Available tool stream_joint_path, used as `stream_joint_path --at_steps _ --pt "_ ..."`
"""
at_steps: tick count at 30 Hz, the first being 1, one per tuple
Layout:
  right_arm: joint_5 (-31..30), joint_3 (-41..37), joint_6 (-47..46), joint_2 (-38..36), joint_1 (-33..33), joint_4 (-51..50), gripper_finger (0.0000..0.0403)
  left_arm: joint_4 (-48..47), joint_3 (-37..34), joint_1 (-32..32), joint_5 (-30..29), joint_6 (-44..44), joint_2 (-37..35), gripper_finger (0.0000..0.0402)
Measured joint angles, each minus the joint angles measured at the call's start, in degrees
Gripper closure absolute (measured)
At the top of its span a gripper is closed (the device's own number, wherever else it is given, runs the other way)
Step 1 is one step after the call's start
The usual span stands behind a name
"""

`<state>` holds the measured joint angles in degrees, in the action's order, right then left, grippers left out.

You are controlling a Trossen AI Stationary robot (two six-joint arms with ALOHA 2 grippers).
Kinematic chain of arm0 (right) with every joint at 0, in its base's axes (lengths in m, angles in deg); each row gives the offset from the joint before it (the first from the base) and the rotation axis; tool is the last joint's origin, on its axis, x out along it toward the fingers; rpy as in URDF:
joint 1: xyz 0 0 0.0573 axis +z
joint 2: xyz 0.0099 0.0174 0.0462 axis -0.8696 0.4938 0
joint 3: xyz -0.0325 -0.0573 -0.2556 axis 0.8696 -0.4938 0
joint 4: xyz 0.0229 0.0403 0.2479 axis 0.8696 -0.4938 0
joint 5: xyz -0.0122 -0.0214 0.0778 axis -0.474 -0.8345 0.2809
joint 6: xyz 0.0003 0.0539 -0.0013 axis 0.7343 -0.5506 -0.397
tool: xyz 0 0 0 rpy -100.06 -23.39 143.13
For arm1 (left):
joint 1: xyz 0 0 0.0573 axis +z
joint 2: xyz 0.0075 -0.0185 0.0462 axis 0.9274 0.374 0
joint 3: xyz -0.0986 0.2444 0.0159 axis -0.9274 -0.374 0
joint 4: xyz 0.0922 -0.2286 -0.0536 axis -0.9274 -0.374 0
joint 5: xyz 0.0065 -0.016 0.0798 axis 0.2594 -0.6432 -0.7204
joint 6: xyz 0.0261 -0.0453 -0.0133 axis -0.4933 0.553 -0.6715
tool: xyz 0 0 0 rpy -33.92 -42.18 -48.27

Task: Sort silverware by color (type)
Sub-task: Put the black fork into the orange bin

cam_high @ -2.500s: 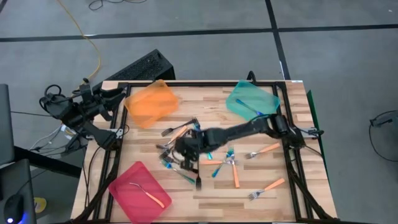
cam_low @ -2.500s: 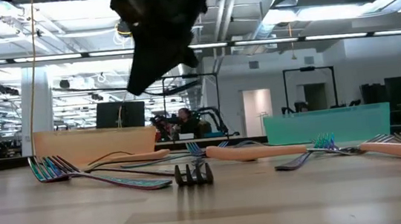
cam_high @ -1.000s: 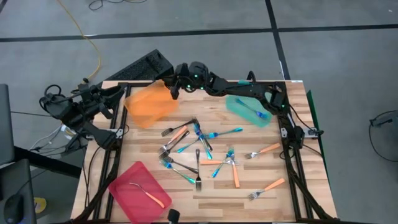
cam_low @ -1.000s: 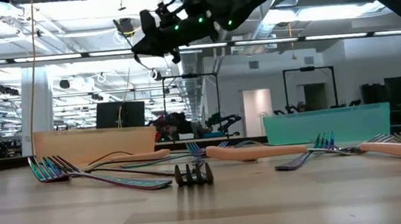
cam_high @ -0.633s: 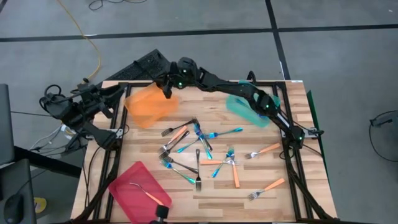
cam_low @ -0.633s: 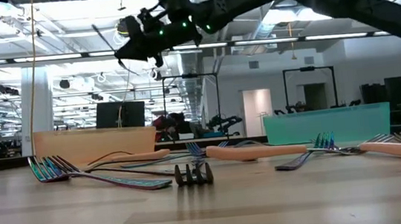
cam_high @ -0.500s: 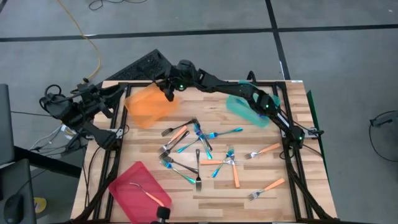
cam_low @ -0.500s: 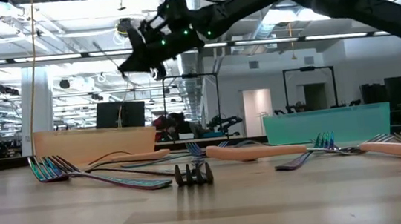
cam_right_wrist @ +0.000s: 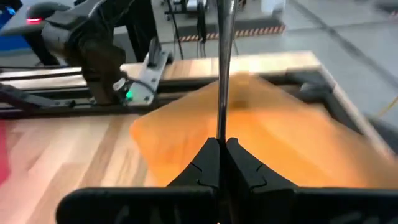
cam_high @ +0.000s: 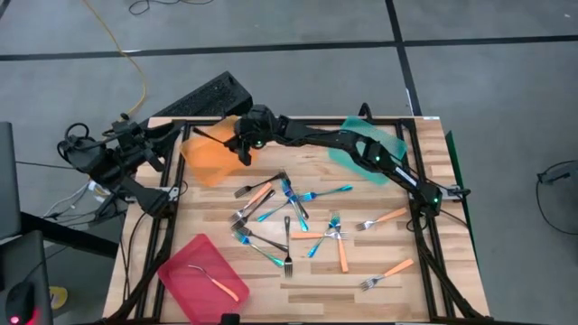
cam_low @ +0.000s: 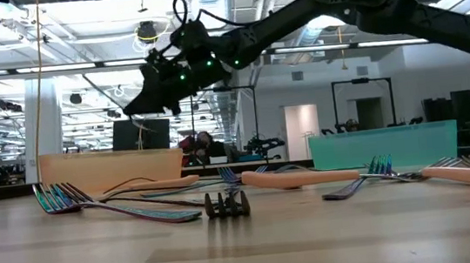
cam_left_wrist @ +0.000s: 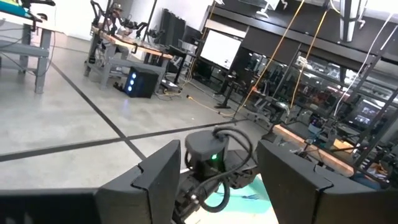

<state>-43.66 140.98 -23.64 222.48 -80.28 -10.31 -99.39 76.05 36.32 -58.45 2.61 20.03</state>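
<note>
Right end effector [cam_high: 237, 144], pinching 1 dark metal fork [cam_right_wrist: 222, 74], has swung over your translucent orange tray [cam_high: 212, 155]; drop comes next.

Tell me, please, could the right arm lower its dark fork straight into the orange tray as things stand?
Probably yes: the right gripper, shut on the dark fork, hangs over the orange tray, with nothing visible between them.

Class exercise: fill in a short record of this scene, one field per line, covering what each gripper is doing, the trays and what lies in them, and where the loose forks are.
right gripper: shut on a dark fork, over the orange tray
left gripper: open, parked off the table's left edge
pink tray: one orange-handled fork
teal tray: one blue-handled fork
loose forks: scattered mid-table, blue, orange and dark handles
</note>
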Motion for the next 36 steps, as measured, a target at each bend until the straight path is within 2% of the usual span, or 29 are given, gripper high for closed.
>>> stream_joint_path --at_steps 5,13,17,20,25,36 --pt "-0.7 -0.2 1.1 0.8 0.1 1.5 0.0375 -0.6 0.0 0.0 -1.4 0.0 0.0 0.0205" --pt "-1.3 -0.1 11.1 1.4 0.6 0.7 0.0376 -1.3 0.0 0.0 -1.4 0.0 0.0 0.0205" --pt "-5.1 -0.1 16.8 1.3 1.7 -1.7 0.0376 -1.7 0.0 0.0 -1.4 0.1 0.0 0.0205" --pt "-5.7 -0.1 18.5 1.4 1.9 -2.8 0.0376 -2.1 0.0 0.0 -1.5 0.1 0.0 0.0205" --pt "-9.9 -0.1 18.1 1.5 1.9 -2.6 0.0376 -2.2 0.0 0.0 -2.2 0.1 0.0 0.0205" --pt "-11.7 -0.1 11.2 3.4 2.0 -5.1 0.0374 -2.7 0.0 0.0 -2.5 0.3 0.0 0.0205"
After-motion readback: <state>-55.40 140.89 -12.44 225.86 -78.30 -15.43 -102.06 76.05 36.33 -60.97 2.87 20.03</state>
